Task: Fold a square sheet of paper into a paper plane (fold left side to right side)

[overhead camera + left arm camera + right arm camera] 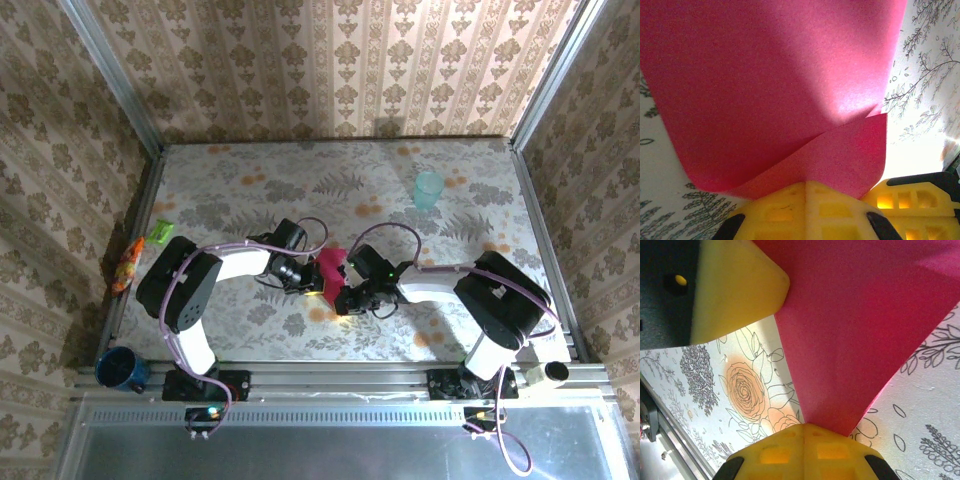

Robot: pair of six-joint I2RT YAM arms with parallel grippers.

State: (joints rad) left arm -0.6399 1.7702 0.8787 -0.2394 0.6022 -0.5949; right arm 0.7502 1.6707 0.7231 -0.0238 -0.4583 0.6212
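Note:
The square sheet of paper (333,266) is magenta-red and is held above the table's middle, between the two arms. In the left wrist view the sheet (770,85) curls over itself, one layer lapping another. My left gripper (806,183) is shut on the sheet's lower edge. My right gripper (804,425) is shut on a pointed corner of the sheet (855,325). From above, the left gripper (312,283) and the right gripper (346,299) sit close together on either side of the paper. The left gripper's yellow finger (735,285) shows in the right wrist view. A finished paper plane is out of view.
A pale teal cup (428,188) stands at the back right. A green packet (160,233) and an orange packet (127,262) lie by the left wall. A blue mug (121,368) sits at the near left corner. The flowered tabletop (260,190) lies bare behind the arms.

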